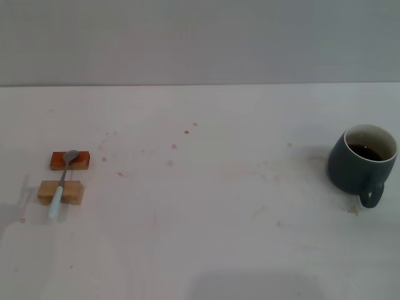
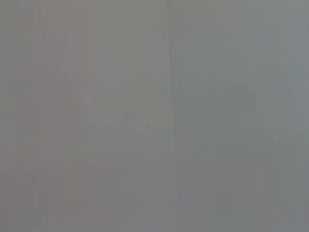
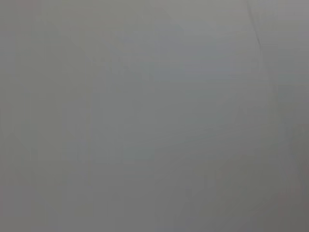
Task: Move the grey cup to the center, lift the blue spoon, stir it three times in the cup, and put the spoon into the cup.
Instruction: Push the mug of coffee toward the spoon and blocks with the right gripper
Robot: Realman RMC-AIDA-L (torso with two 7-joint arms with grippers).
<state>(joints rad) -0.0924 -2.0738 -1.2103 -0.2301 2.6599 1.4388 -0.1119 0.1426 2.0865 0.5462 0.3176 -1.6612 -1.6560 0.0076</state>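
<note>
1. Where the pale, off-white table (image 1: pixel 200 250) runs back to a plain grey wall (image 1: pixel 200 37), its top is marked with small brownish specks (image 1: pixel 186 132) and faint stains, thickest around the middle.
2. One mug is out: the rounded dark blue-grey ceramic cup (image 1: pixel 361 164) stands upright at about 3 o'clock from the table's middle, close to the right edge of the head view, cream-white inside with dark brown liquid, its single loop handle turned toward 5 o'clock.
3. One spoon is out: the small slim spoon with a grey metal bowl and pale light-blue handle (image 1: pixel 62 185) lies at about 9 o'clock, well apart from the cup, bowl toward 12 o'clock and handle tip toward 6.
4. Two small wooden blocks carry it: a reddish-brown block (image 1: pixel 70 160) under the bowl and a lighter tan block (image 1: pixel 60 192) under the handle, one just beyond the other.
5. Neither arm shows over the table; both wrist views give only flat grey, the left gripper's jaws stand open and empty, and the right's are shut, though I cannot tell whether they hold anything thin.
</note>
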